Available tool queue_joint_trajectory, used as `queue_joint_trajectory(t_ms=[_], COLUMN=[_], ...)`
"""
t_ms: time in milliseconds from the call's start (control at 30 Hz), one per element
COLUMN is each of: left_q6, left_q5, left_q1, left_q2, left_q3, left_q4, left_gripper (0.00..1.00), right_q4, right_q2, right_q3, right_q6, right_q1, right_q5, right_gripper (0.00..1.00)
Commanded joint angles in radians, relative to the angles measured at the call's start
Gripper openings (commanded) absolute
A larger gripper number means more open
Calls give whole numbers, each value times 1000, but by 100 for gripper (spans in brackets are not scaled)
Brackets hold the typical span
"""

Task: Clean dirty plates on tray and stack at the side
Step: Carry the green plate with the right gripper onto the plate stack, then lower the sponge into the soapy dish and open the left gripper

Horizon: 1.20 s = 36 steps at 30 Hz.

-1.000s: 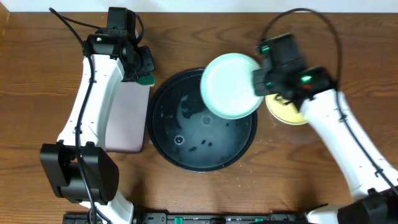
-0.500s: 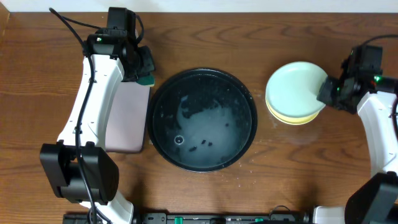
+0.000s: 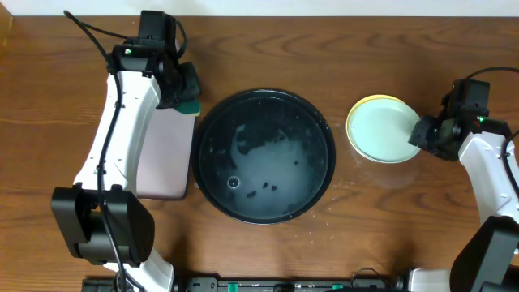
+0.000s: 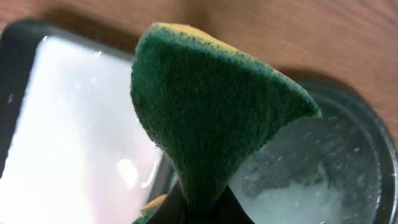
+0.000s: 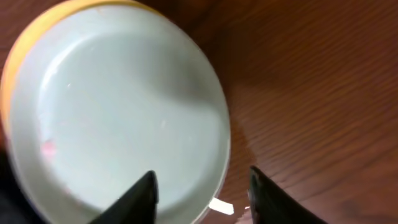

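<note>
Where the table (image 3: 405,235) lies nearest the arm bases, the black tray (image 3: 306,128) is recorded at centre, flat on the wood, with no plate on it; pale soapy film and a few dark specks are noted on its floor. Just beside its left rim a pink tray (image 3: 166,162) is seen, partly covered by the left arm. Farther back and to the right, slightly apart from the black tray, the stack of plates (image 3: 381,130) is set on the table: a mint plate (image 5: 124,118) on top, a yellow plate (image 5: 37,37) showing as a rim beneath it. Whether a third plate sits between them cannot be told. The right gripper (image 3: 423,134) is placed at the stack's right edge, fingers apart, with the mint rim between them in the wrist view; contact cannot be judged. Farthest back, the left gripper (image 3: 183,89) is held over the far end of the pink tray, fingers clamped on a green sponge (image 4: 205,106), which is folded and backed in yellow.
</note>
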Motion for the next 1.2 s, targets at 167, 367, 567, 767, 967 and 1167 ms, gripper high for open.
queue_joint_trajectory(t_ms=[167,367,567,767,967,1167], left_q6=[175,258,256,256,247,210], left_q5=[-13,-14,-14,-14,-13,62], left_q1=[152,220,241,241,241,241], left_q2=[-5,-4,-4,-4,-5,-17], left_q3=[-5,-49,-205,-380,-411,-317], left_q4=[-141,-148,-34,128,165,86], left_gripper=[8,8,8,23,41,49], right_q4=[-79,-24,11,-5,-19,-19], right_q2=[-17,-17,-17,-17,-17,-18], right_q3=[141,182,182,182,182,183], right_q6=[-129,-130,-105,-105,-105,-119], right_q1=[84,232,338,368,368,369], right_q5=[-204,-204,-144,-125,-125,-125], right_gripper=[75,99,99,99,99,99])
